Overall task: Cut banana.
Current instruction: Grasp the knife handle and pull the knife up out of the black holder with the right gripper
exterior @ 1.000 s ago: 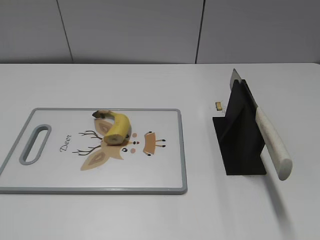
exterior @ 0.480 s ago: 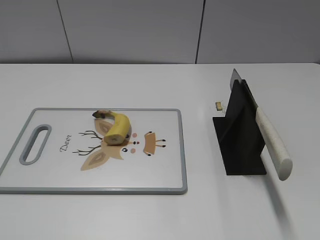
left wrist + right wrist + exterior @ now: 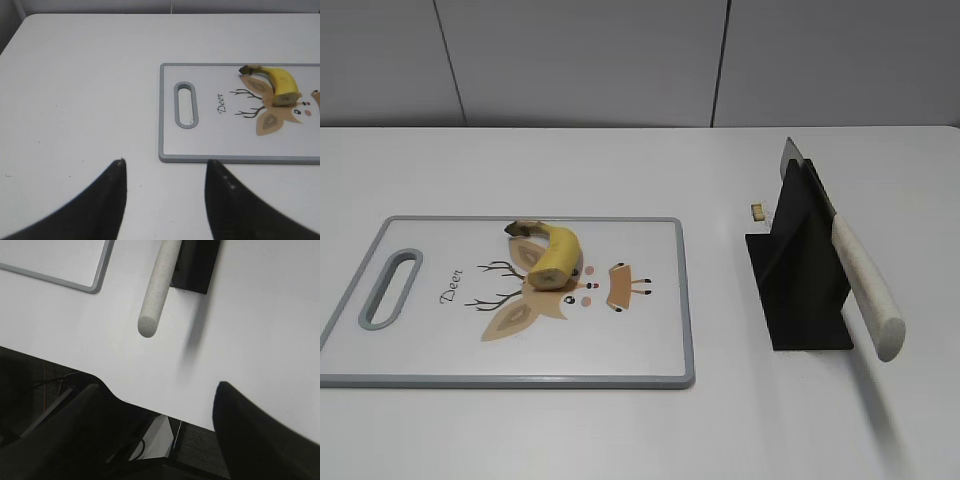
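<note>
The banana [image 3: 553, 256] lies on the cutting board [image 3: 650, 350], over the deer print [image 3: 545, 300], stem tip toward the far edge and its cut end facing the camera, likely placed there so it can be sliced. The knife [image 3: 860, 285] leans in a black stand [image 3: 800, 290] on the right, handle out and free for grasping. The left gripper [image 3: 165, 200] hovers wide open near the board's slot end; the right gripper [image 3: 160, 425] hangs spread apart near the handle, holding nothing. The table [image 3: 620, 170] is plain white, with grey wall panels behind
</note>
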You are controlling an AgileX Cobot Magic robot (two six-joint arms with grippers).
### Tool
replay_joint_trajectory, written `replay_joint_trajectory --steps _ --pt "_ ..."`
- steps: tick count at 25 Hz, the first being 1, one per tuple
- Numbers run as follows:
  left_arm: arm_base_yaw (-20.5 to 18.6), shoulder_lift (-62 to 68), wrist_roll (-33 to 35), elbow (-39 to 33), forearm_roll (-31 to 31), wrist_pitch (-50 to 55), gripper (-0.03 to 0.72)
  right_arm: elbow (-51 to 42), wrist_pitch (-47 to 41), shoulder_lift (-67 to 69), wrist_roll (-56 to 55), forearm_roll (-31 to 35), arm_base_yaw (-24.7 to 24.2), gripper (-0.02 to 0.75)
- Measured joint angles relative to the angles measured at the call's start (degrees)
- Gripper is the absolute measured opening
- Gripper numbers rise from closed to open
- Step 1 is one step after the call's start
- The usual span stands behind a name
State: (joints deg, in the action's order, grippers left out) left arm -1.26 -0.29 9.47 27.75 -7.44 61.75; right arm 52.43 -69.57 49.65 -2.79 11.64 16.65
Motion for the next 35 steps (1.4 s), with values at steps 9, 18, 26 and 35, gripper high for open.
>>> replay_joint_trajectory --steps 9,18,26,35 --pt "0.0 0.0 0.0 0.0 0.0 0.0 0.481 3.05 0.05 12.62 -2.9 -0.62 2.48 0.522" --pt "0.0 0.0 0.0 0.0 0.0 0.0 0.481 3.36 2.91 23.87 -3.59 -0.49 2.48 0.521" --pt "0.0 0.0 0.0 0.0 0.0 0.0 0.481 8.93 4.29 33.18 -3.82 -0.19 2.48 0.513" --pt "0.0 0.0 0.0 0.0 0.0 0.0 0.481 9.55 4.68 42.02 -4.8 1.22 2.48 0.476"
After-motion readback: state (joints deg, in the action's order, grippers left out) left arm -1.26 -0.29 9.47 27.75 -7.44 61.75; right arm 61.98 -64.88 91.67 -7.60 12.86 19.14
